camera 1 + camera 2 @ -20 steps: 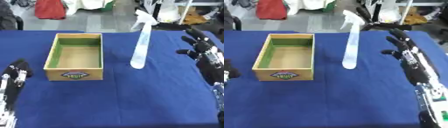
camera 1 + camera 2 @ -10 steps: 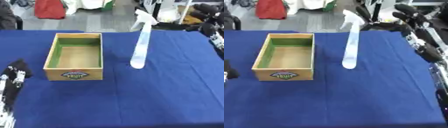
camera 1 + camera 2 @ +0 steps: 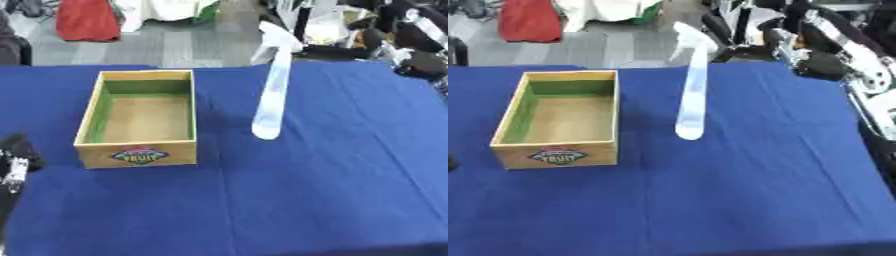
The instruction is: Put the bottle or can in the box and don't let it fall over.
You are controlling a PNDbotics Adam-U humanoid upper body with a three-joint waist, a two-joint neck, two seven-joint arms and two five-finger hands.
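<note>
A tall white spray bottle [image 3: 270,97] stands upright on the blue table [image 3: 306,190], just right of the box, with nothing touching it. The wooden box [image 3: 140,116] has green inner walls, a fruit label on its front and nothing inside. My right hand [image 3: 822,64] is raised at the upper right, well away from the bottle and blurred. My left hand [image 3: 16,156] rests at the lower left edge, fingers up and relaxed, holding nothing.
The table's far edge runs just behind the box and bottle. Beyond it lie a grey floor, a red object [image 3: 86,21] and dark equipment [image 3: 337,50]. Blue cloth stretches bare in front of the box.
My right hand has lifted from beside the bottle, at the right edge, up toward the upper right corner. The bottle and box have not moved.
</note>
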